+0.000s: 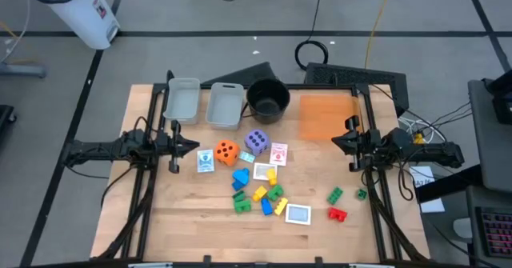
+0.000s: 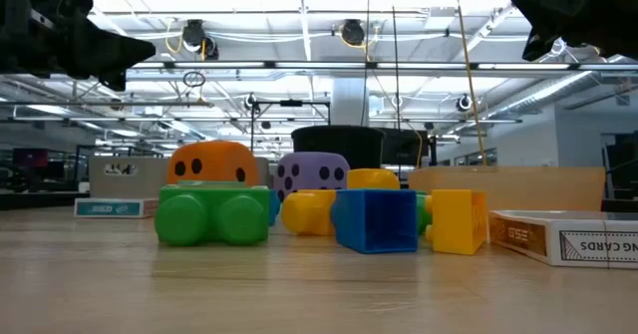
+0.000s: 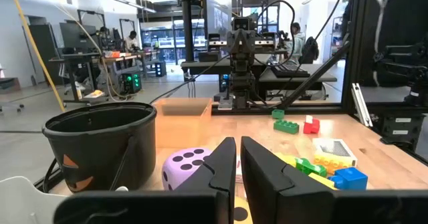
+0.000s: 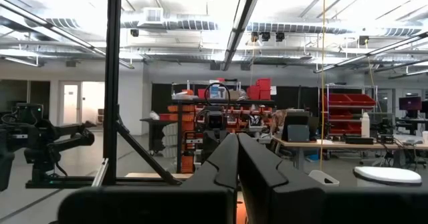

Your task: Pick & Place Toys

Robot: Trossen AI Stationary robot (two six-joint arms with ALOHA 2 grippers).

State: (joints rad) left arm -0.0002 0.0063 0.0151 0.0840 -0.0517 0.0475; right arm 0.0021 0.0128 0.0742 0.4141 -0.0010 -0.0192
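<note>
The left gripper point(image 1: 194, 149) hangs above the left side of the bench point(image 1: 184, 220), and its two fingers point(image 3: 224, 164) are pressed together with nothing between them. The right gripper point(image 1: 336, 140) hangs above the right side of the bench, also closed and empty. Both are raised off the wood and well apart from each other. Between them lie the toys. Nearest to the left gripper is a small picture card point(image 1: 206, 160), and just beside it the orange die point(image 1: 226, 151). The purple die point(image 1: 256, 141) stands a little further, near the round black pot point(image 1: 267, 99), with another card point(image 1: 278, 154) beside it. Below the dice is a loose group of blue, yellow and green blocks point(image 1: 258, 193), with a card point(image 1: 264, 171) at its upper edge and one more card point(image 1: 298, 214) at its lower right. Nearer to the right gripper lie two green blocks point(image 1: 335, 194) and a red block point(image 1: 337, 214). At the far edge of the bench two grey bins point(image 1: 182, 101) stand side by side, left of the pot.
</note>
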